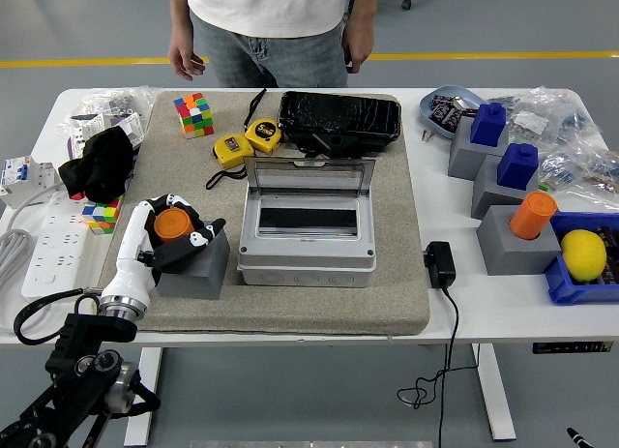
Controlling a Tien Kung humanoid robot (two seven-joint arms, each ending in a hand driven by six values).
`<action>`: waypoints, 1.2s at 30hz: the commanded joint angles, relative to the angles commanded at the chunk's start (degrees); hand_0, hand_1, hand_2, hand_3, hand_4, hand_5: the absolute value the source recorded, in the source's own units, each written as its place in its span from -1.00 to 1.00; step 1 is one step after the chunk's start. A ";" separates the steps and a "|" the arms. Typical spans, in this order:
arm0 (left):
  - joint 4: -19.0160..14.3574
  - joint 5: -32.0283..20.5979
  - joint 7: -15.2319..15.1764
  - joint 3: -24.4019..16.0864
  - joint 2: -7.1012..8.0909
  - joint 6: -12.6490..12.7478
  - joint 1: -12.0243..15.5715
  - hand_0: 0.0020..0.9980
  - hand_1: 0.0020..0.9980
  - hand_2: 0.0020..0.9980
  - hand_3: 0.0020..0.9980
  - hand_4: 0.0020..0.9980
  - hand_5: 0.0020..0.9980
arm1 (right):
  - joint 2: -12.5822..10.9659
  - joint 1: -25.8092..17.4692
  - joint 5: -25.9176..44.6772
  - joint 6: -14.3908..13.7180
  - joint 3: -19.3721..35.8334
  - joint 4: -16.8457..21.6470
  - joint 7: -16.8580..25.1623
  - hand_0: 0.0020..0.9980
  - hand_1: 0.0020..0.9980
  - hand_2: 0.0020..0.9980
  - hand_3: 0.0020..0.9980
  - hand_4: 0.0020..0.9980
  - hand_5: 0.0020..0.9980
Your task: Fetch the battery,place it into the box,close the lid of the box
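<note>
Orange battery (174, 224) on grey block (196, 265), clasped by left hand (166, 237); box (308, 233) alongside, lid (309, 182) raised.

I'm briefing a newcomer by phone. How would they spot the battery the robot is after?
Find the grey mat on the white table, then the open grey box at its middle. Left of it, a grey block holds an orange cylinder, wrapped by the left hand; the other orange cylinder sits far right, untouched.

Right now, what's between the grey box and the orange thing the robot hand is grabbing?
In the head view, only the grey block holding the orange battery, then a bare strip of mat before the box.
</note>
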 joint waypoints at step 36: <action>0.05 -3.59 -3.71 1.19 0.93 4.99 -5.89 -0.95 -1.00 -0.94 -0.96 0.82 -1.00 | 0.05 0.33 0.13 0.09 0.18 -0.06 -0.16 0.78 0.75 0.66 0.66 1.00 1.00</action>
